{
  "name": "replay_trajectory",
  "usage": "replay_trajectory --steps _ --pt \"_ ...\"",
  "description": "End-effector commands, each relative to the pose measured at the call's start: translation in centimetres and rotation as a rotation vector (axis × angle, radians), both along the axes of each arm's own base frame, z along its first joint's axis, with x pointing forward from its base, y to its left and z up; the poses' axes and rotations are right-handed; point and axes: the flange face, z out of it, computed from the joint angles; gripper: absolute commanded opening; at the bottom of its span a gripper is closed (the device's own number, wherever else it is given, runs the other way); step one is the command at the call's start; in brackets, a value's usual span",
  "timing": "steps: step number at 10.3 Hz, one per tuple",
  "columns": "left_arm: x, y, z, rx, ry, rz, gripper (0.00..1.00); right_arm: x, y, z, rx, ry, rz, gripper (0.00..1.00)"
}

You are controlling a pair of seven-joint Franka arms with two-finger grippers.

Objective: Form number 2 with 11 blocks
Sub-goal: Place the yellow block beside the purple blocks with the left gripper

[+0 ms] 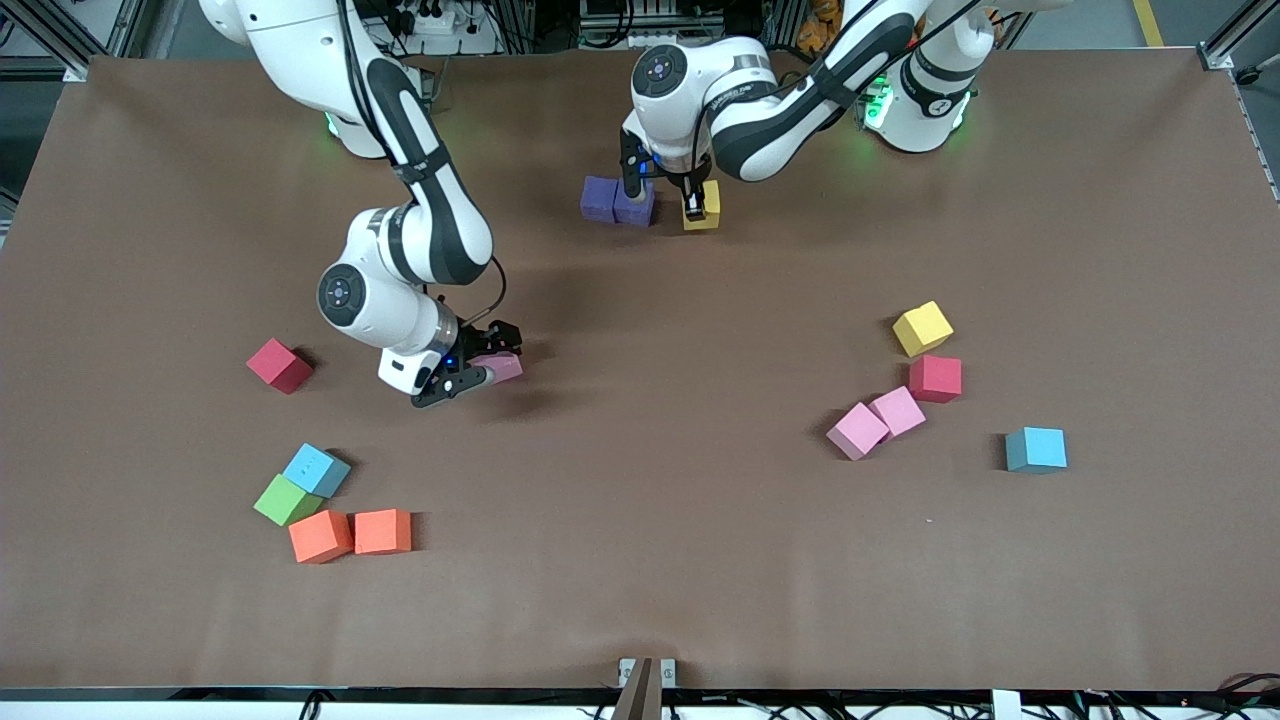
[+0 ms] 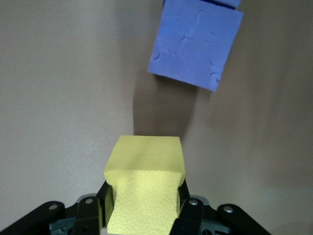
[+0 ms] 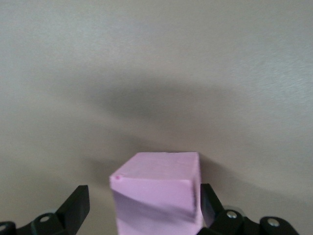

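I hold a yellow block (image 2: pixel 145 188) pinched between the fingers (image 2: pixel 94 211) of the left gripper (image 1: pixel 695 207), low over the table (image 1: pixel 700 560) just beside 2 purple blocks (image 1: pixel 618 201) that sit touching each other near the robots' bases. In the left wrist view a bare gap of table separates the yellow cube, ahead of the fingertips, from the nearer purple face. To do this step well, I judge that I should slide the cube flush against that purple block, edges squared to the row, and release only once it rests flat.

The right gripper (image 1: pixel 478 372) has its fingers (image 3: pixel 76 208) spread wide, 1 on each side of a pink block (image 3: pixel 159 193) that stands on the table between them; only the right-hand pad appears to touch it. I should centre the cube between the pads before closing.

The number 2 is barely begun. The loose blocks lie nearer the front camera: red (image 1: pixel 279 365), light blue (image 1: pixel 317 469), green (image 1: pixel 287 500) and 2 orange (image 1: pixel 351 534) toward the right arm's end; yellow (image 1: pixel 922 328), red (image 1: pixel 935 378), 2 pink (image 1: pixel 877 421) and blue (image 1: pixel 1036 449) toward the left arm's end.

No containers are present.
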Motion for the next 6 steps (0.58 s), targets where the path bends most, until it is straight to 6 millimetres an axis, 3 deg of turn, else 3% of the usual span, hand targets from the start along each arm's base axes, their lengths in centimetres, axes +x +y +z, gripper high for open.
replay_trajectory --steps 1,3,6 --pt "-0.5 -0.8 -1.0 0.022 -0.024 0.019 0.34 -0.5 0.6 0.5 0.006 -0.003 -0.044 1.00" --pt "-1.3 -1.2 -2.0 0.037 -0.028 0.009 0.34 -0.7 0.3 0.1 -0.020 0.001 -0.080 1.00" --pt "-2.4 -2.6 -2.6 0.048 -0.041 0.019 0.34 -1.8 2.4 0.4 -0.166 -0.024 -0.073 1.00"
